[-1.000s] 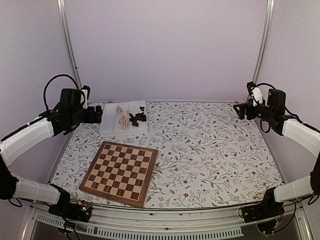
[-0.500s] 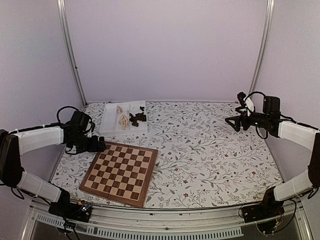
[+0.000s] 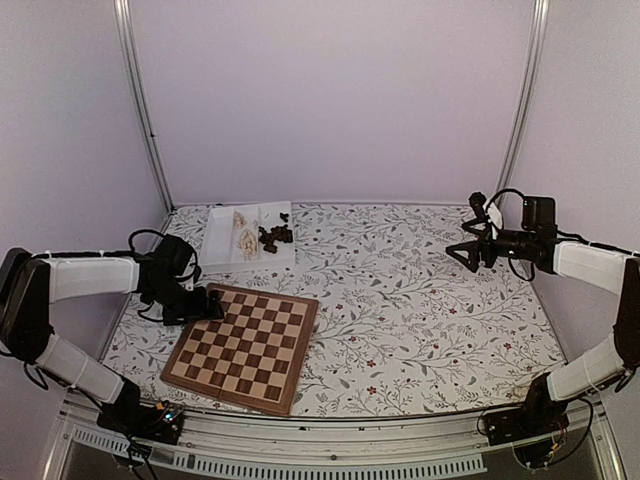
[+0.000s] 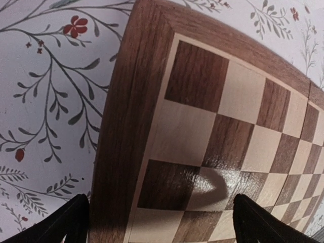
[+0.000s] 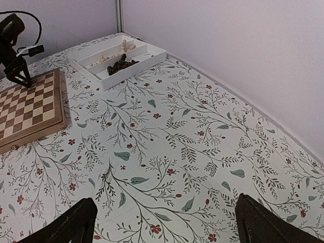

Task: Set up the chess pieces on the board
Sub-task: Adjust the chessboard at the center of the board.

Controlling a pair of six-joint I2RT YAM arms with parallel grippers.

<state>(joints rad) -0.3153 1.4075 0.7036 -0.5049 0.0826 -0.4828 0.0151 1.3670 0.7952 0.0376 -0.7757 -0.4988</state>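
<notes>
**Left claw spread over the board's corner, right claw open well off to the right**

From the top camera you see the board [image 3: 245, 345] lying flat near the front edge of the flowered cloth [image 3: 420, 320]. The left claw [image 3: 207, 304] is low at the board's far left corner. The left arm reaches in from the board's left with its elbow bent and its forearm nearly level.

That view does not settle how the left claw's jaws stand, but the left wrist camera does. There the fingers [image 4: 63, 223] are wide apart and hold nothing. One is over the cloth just outside the board's brown border and the other over its checkered squares. You cannot tell whether either one touches the wood.

The right claw [image 3: 462, 255] hangs well to the right of the board, raised above the cloth. Its arm is stretched inward from the right wall. The right wrist camera shows its fingers [image 5: 68, 223] spread open and empty.

That camera also gives you a slanted look at the white tray [image 5: 134, 68] just beyond the board's far edge. The chess pieces lie there, the cream pieces [image 5: 109, 55] in one compartment and the dark pieces [image 5: 119, 64] in the next.
</notes>
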